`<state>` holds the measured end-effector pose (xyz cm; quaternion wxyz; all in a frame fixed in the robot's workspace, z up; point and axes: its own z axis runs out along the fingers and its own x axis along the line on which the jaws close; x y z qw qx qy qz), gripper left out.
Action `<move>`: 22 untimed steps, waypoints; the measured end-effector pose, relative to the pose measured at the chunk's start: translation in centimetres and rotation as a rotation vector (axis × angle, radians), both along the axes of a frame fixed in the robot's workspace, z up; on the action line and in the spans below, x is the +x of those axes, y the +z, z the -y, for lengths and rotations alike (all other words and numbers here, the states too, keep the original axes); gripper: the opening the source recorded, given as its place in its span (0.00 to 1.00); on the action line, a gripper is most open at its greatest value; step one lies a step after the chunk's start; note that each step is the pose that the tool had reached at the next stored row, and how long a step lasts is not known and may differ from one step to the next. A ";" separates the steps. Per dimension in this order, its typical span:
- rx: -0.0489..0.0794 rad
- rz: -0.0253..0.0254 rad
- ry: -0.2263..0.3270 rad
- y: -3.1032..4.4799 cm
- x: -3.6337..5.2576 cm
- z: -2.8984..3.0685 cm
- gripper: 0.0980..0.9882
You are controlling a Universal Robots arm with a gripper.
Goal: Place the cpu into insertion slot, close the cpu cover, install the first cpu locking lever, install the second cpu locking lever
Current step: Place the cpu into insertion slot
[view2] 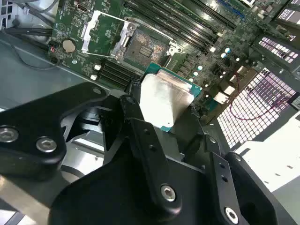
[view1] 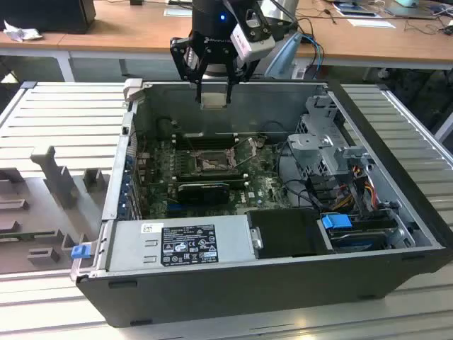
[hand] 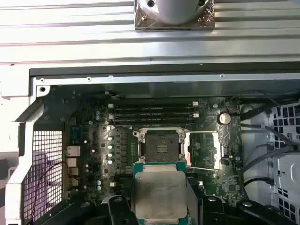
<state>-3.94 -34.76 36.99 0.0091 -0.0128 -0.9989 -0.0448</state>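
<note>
pincer [view1: 213, 96]: closed on the cpu, one finger [view2: 140, 123] on each of two opposite edges
cpu [hand: 161, 197]: gripped flat with its silver top toward both wrist views, green rim showing; hangs in the air well above the insertion slot, not touching it, up around the level of the case rim
insertion slot [hand: 161, 146]: square socket with a dark centre, bare and uncovered, set in the motherboard
cpu cover [hand: 202, 149]: swung open, lying just beside the insertion slot on the exterior view's right
memory slots [hand: 152, 112]: long, black, parallel, just beyond the insertion slot on its far side in the exterior view
motherboard [view1: 263, 188]: green, all around the insertion slot, on the floor of the case
computer case [view1: 233, 294]: dark, open on top, walls well out from the insertion slot on every side
power supply [view1: 180, 244]: grey box, on the near side of the insertion slot in the exterior view
surface [view1: 67, 117]: slatted metal, under the case
</note>
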 end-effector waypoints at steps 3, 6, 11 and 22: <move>0.000 0.0000 -0.027 0.00 0.00 0.00 0.48; 0.000 0.0000 -0.034 -0.05 0.00 0.00 0.48; 0.000 -0.0017 -0.037 -0.08 0.00 0.00 0.48; 0.000 -0.0017 -0.082 -0.11 0.00 0.00 0.48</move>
